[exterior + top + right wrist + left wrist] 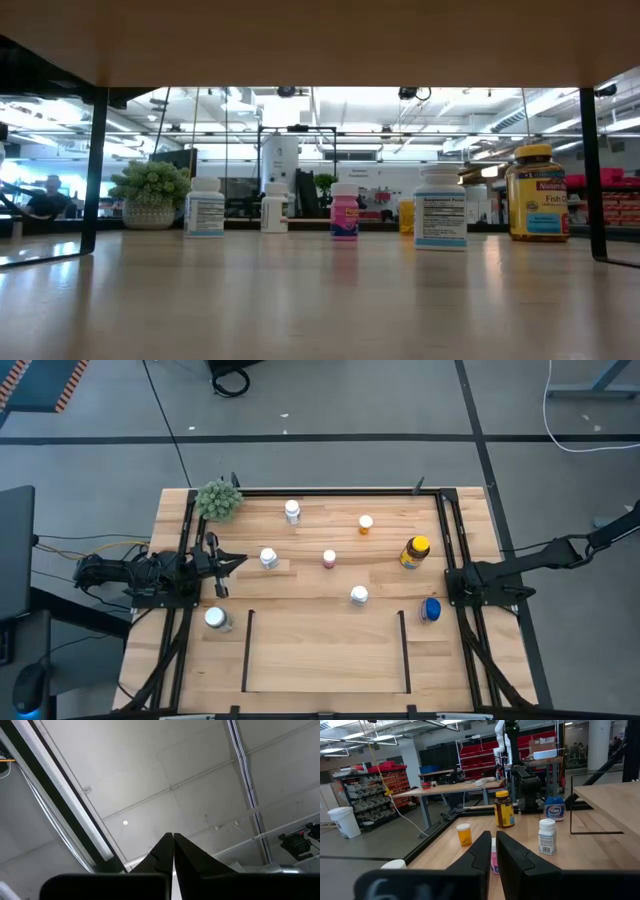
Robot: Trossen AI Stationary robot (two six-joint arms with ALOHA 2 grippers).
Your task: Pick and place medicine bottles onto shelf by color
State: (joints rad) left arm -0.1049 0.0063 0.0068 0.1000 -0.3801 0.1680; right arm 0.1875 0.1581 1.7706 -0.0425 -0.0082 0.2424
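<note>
The medicine bottles stand upright on the wooden table: white ones (291, 511) (268, 558) (359, 596), a pink one (329, 558), a small orange one (365, 525), an amber yellow-capped one (415, 551), a blue one (431, 610) and a white-capped one (216, 619) near the left rail. The shelf (325, 660) is the bay between two black rails at the near edge. My left gripper (493, 836) is shut and level at the table's left side, pointing at the bottles and holding nothing. My right gripper (173, 837) is shut and points up at the ceiling.
A green fuzzy plant ball (218, 501) sits at the far left corner. Black frame rails (450, 530) run along the table's sides and far edge. The right arm (560, 548) rises at the right edge. Bare wood lies between the bottles and the shelf.
</note>
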